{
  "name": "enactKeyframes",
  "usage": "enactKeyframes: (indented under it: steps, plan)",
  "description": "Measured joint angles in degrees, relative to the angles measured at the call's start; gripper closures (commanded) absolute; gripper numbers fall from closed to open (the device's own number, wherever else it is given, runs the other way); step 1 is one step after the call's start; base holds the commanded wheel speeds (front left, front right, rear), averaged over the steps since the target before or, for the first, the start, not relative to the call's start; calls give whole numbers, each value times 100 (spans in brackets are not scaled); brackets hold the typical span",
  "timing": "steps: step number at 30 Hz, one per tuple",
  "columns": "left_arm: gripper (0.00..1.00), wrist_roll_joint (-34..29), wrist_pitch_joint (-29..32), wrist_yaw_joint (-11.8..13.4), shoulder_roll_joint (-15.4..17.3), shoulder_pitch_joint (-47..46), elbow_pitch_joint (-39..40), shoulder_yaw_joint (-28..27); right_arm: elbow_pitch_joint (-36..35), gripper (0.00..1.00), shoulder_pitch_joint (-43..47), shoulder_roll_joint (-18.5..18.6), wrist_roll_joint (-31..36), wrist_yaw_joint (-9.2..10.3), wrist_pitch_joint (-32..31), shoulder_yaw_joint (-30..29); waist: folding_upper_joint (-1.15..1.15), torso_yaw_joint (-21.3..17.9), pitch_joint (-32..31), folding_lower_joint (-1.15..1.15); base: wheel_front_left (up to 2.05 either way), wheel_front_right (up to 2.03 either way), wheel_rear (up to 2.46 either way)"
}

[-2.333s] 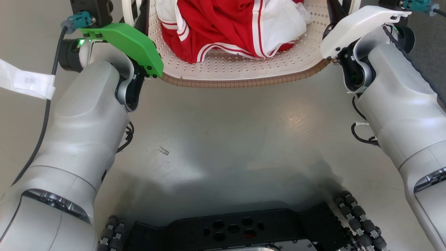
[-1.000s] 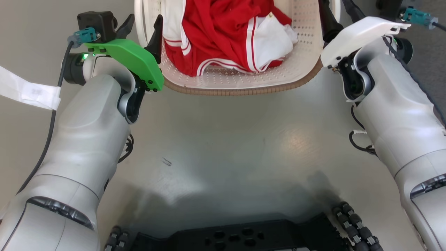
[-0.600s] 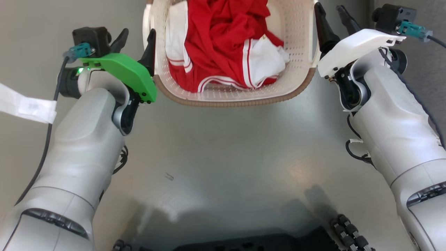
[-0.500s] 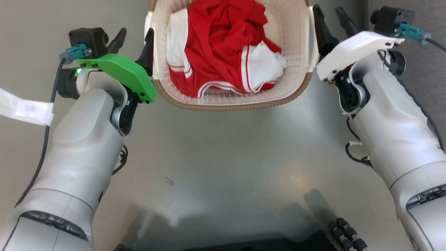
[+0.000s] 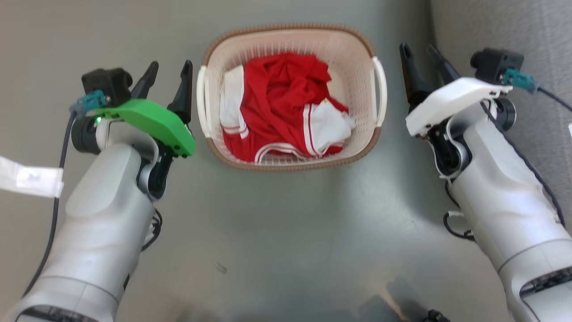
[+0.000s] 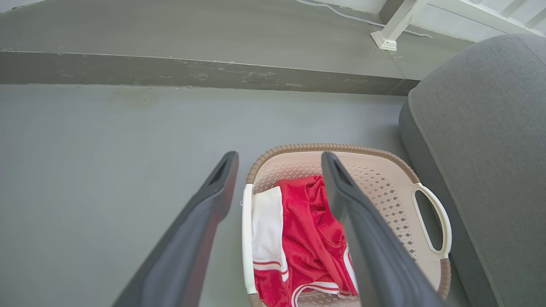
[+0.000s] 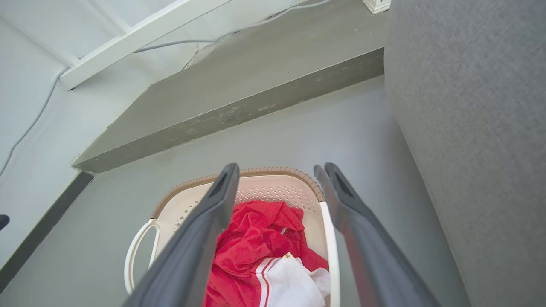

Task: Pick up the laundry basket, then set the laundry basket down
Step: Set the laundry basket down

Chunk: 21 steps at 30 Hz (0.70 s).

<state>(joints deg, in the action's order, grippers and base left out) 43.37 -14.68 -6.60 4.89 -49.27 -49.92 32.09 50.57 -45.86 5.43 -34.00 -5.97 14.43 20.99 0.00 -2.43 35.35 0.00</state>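
Note:
The laundry basket [image 5: 340,50], cream with a brown rim, stands on the grey floor with red and white clothes [image 5: 286,103] inside. My left gripper [image 5: 171,66] is open just left of the basket's left white handle [image 5: 203,105], apart from it and empty. My right gripper [image 5: 418,48] is open a little right of the right handle [image 5: 380,89], also empty. In the left wrist view the open left gripper [image 6: 279,164] hovers beside the basket [image 6: 324,148]. The right wrist view has the open right gripper [image 7: 277,170] beside the basket [image 7: 187,187].
A grey sofa [image 5: 514,27] stands close to the basket's right side, also seen as the sofa [image 6: 490,128]. A low step [image 6: 192,72] runs across the floor beyond the basket. A white strip [image 5: 27,179] lies at the left.
The head camera has moved, so the whole basket now shows lower in the picture. Both grippers, close against the basket's handles before, now stand a little apart from them.

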Motion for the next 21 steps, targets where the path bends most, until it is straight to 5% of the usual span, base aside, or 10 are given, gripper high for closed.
enactKeyframes:
  steps: [21]
  plan:
    - [0, -644, 1, -21, 23, 1800, 985, -904, -587, 0, 1412, -7, 444, -57, -1, -215, 0, -77, -1798, 0, 0, 0, 0]
